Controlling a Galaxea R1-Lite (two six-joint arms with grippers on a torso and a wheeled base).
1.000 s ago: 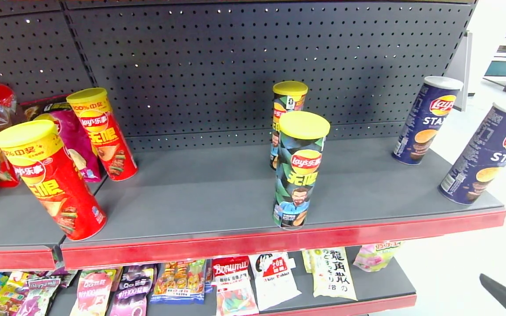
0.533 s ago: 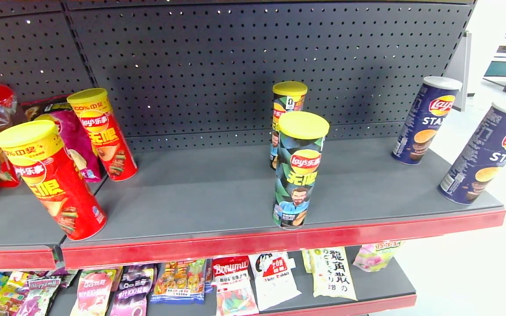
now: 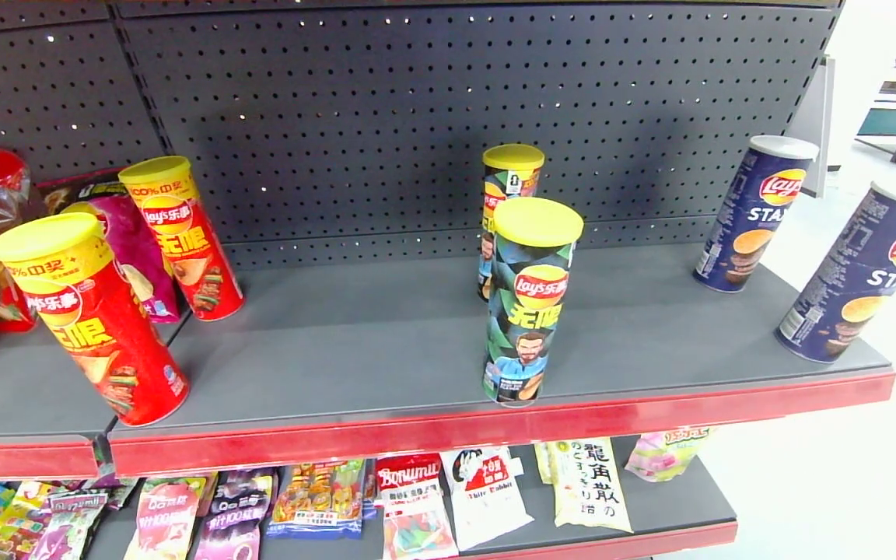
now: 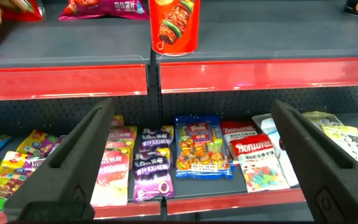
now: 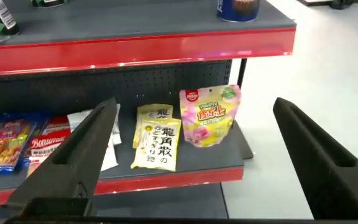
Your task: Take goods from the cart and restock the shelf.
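In the head view, a grey metal shelf with a red front strip [image 3: 495,424] runs across the middle of the frame. It is backed by a dark perforated metal panel [image 3: 339,117]. At the left stand two tall red cardboard chip tubes with yellow lids. The nearer red tube [image 3: 86,319] is at the front edge and the farther red tube [image 3: 181,237] is close to the panel. A purple foil bag [image 3: 133,249] lies between them.

At the centre, a green-and-blue chip tube with a yellow lid [image 3: 533,299] stands upright at the front edge. A second green-and-blue tube [image 3: 510,183] is just behind it. At the right stand two dark blue chip tubes with white lids, the rear blue tube [image 3: 755,214] and the corner blue tube [image 3: 856,272]. Along the bottom of the frame, a lower shelf holds flat sweet packets [image 3: 417,505].

In the left wrist view, the left gripper [image 4: 191,109] has its two black fingers spread wide apart, holding nothing. It faces the lower shelf. Between the fingers lie purple sweet packets [image 4: 154,165], a blue snack bag [image 4: 197,146] and red-and-white bags [image 4: 253,155]. The base of a red tube [image 4: 174,25] stands on the shelf above them.

In the right wrist view, the right gripper [image 5: 196,104] also has its fingers wide apart and empty. Between them lie yellow-and-white paper packets [image 5: 157,137] and, just beside those, a pink-and-green pouch [image 5: 210,115]. Both rest on the lower shelf under the red strip [image 5: 166,50].
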